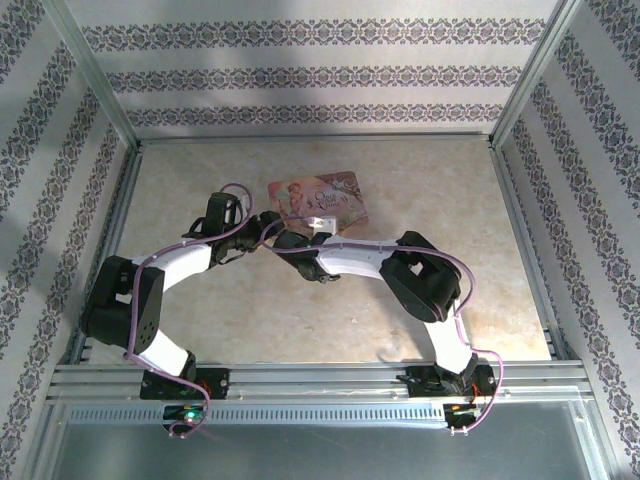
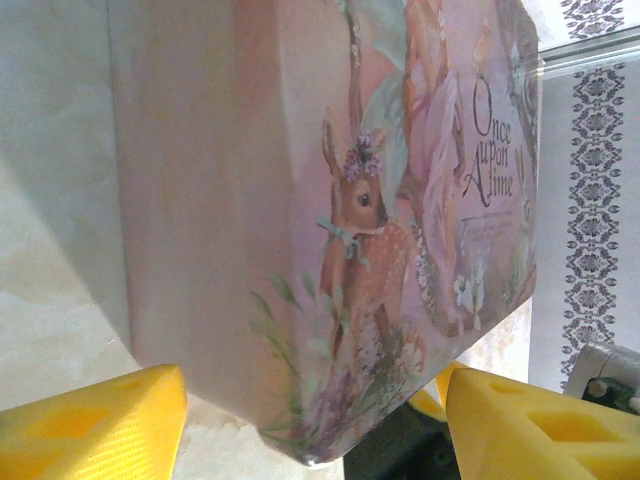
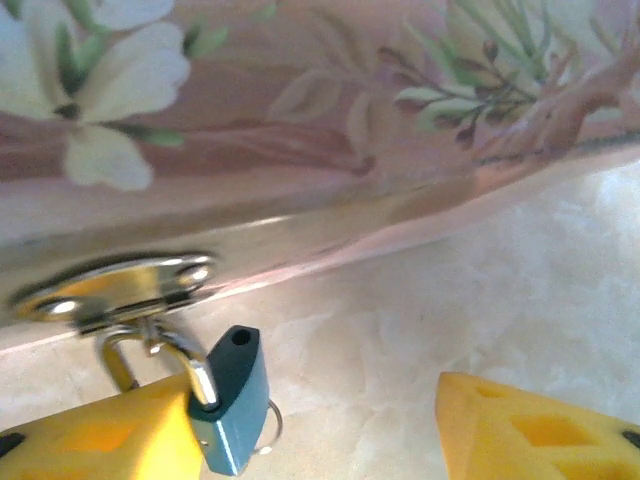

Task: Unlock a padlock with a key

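Nearest the right wrist camera, the right arm's fingers stand wide apart with nothing between them. Just beside the inner edge of one finger hangs the padlock. It is a small blue block, tilted, with an open hole in its top face and a thin silver shackle hooked through the brass-coloured hasp above. That bare hole suggests one shackle leg is already out. A fine wire ring pokes from the base; the key itself I cannot make out. The lock looks light, hard and smooth, and free to swing on the hasp. It likely wants pinching across its flat blue faces, not by the slender shackle, which could bend. Beyond it rises the pink tin, resting on the pale counter. The left arm's fingers flank the tin's corner; whether they press it I cannot tell.
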Available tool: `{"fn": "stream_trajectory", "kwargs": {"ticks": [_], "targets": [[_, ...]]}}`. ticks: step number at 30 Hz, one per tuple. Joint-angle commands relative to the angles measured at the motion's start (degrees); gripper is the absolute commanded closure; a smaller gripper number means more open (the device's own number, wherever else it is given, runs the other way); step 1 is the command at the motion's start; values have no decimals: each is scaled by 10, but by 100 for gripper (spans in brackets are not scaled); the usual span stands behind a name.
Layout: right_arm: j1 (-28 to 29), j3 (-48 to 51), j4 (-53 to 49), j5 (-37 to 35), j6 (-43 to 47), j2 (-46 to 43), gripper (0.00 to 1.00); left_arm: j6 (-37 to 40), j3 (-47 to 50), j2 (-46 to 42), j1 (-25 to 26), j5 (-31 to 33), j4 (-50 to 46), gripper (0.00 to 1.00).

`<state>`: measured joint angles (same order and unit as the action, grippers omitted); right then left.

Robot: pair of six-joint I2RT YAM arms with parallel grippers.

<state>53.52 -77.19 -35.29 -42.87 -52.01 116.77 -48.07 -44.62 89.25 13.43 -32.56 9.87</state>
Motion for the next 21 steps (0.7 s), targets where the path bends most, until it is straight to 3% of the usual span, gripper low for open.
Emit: {"fn": "stream_trajectory", "kwargs": {"ticks": [1,3,13,21], "targets": [[9,33,47,64,45,-28,30,6,2,-21,-11,6,3,31],[9,43,65,77,59,-34,26,6,2,-22,-13,4,2,31],[3,20,58,102,72,-4,25,5,8,-36,-19,7,0,31],[11,83,93,108,101,-87,23,12,14,-53,-27,3,-10,30]]}}
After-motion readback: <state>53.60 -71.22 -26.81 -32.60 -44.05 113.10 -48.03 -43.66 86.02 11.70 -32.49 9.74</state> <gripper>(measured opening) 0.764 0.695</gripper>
